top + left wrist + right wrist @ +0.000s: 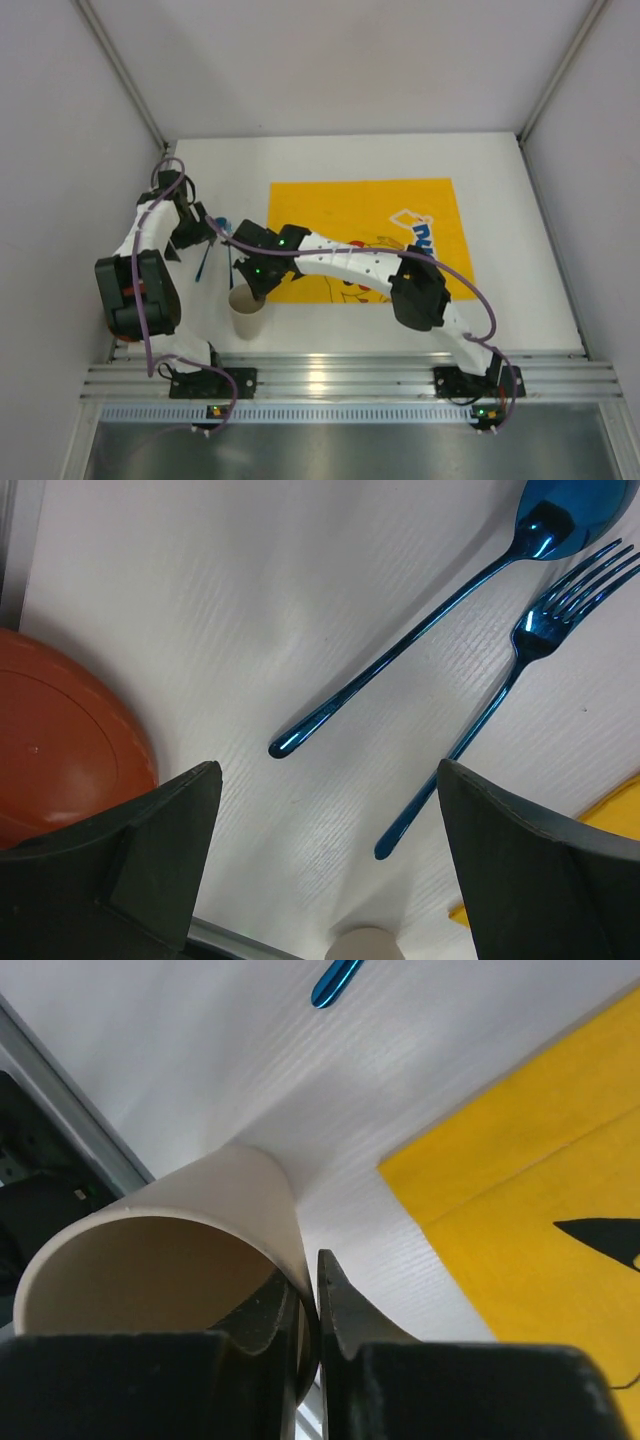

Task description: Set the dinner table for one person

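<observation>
Right wrist view shows the right gripper [312, 1295] pinching the wall of a beige paper cup [190, 1200] standing on the white dinner table [180, 1050], near the yellow mat [520, 1220]; the left gripper [328, 780] is spread wide above a blue spoon [420, 630] and fork [480, 720].

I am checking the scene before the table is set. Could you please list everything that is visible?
table: 1, white, under everything
mat: 1, yellow, middle of table
cup: 1, beige, near edge, left of mat
spoon: 1, blue, left of mat
fork: 1, blue, beside spoon, nearer mat
dish: 1, red-brown, left of spoon, partly seen
left gripper: 1, black, open, over the cutlery handles
right gripper: 1, black, shut on cup wall
</observation>
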`<state>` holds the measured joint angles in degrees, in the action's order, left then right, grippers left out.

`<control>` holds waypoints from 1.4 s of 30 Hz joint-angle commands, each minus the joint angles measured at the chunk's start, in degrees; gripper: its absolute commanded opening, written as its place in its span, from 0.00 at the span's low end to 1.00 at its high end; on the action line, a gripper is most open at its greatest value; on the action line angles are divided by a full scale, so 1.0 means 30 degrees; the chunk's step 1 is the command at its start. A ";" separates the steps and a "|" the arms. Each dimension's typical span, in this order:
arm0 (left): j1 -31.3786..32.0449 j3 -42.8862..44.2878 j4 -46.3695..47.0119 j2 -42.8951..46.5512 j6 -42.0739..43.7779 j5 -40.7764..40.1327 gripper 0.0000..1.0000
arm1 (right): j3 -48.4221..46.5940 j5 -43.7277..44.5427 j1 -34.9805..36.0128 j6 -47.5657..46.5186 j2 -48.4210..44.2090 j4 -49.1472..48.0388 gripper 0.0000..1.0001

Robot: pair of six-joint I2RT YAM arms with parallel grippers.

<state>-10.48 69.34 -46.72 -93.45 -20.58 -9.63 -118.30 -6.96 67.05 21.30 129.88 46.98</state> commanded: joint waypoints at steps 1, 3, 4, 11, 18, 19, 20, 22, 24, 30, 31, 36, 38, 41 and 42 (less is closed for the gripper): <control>-0.0110 0.0353 -0.0130 0.0652 0.0355 0.0250 0.94 | -0.1461 0.1733 0.0297 -0.0244 -0.0637 0.0950 0.00; -0.0110 0.0353 -0.0130 0.0652 0.0385 0.0338 0.93 | -0.2077 0.2229 -0.0140 -0.0303 -0.1395 0.1534 0.00; -0.0139 0.0324 -0.0101 0.0710 0.0443 0.0425 0.93 | -0.2370 0.2262 -0.0403 -0.0245 -0.1748 0.1827 0.00; 0.0736 -0.0114 0.0572 0.0916 0.0912 0.1393 0.86 | -0.1729 0.4488 -0.7534 -0.0681 -0.5178 0.3672 0.00; 0.2321 -0.2017 0.2065 0.0418 0.0649 0.2182 0.85 | -0.2316 0.5458 -1.5075 -0.1712 -0.4421 0.5170 0.00; 0.2380 -0.2252 0.2473 0.0475 0.0474 0.2648 0.85 | -0.2518 0.5310 -1.5895 -0.1332 -0.4099 0.5228 0.00; 0.2525 -0.2718 0.2622 0.0505 0.0415 0.2827 0.85 | -0.2839 0.5367 -1.7209 -0.0719 -0.3690 0.5750 0.00; 0.2702 -0.3102 0.2945 0.0593 0.0327 0.3120 0.84 | -0.4180 0.5367 -1.8068 -0.0654 -0.2197 0.6105 0.00; 0.2965 -0.3484 0.3121 0.0710 0.0239 0.3121 0.84 | -0.4890 0.5542 -1.8772 -0.0684 -0.0939 0.6458 0.00; 0.3318 -0.4070 0.3414 0.0945 0.0034 0.3766 0.84 | -0.4719 0.7442 -1.8921 -0.0537 0.0560 0.7073 0.00; 0.3347 -0.4071 0.3473 0.0887 -0.0025 0.3795 0.84 | -0.4137 0.7824 -1.8921 -0.0479 0.0649 0.7103 0.00; 0.3377 -0.4041 0.3619 0.0419 -0.0026 0.3825 0.83 | -0.3047 0.8268 -1.9038 -0.0362 0.1527 0.7220 0.15; 0.3435 -0.3954 0.3649 0.0272 0.0062 0.3709 0.82 | -0.3076 0.8093 -1.9009 -0.0274 0.1414 0.7220 0.39; 0.3435 -0.3808 0.3650 0.0008 0.0121 0.3649 0.82 | -0.3660 0.7946 -1.8980 -0.0157 0.1004 0.7191 0.62; 0.3435 -0.3778 0.3707 -0.0109 0.0150 0.3649 0.82 | -0.3952 0.7858 -1.9009 -0.0127 0.0567 0.7278 0.77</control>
<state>-0.36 57.52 -37.58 -93.27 -20.01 1.08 -128.22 15.62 9.72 20.73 133.60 67.57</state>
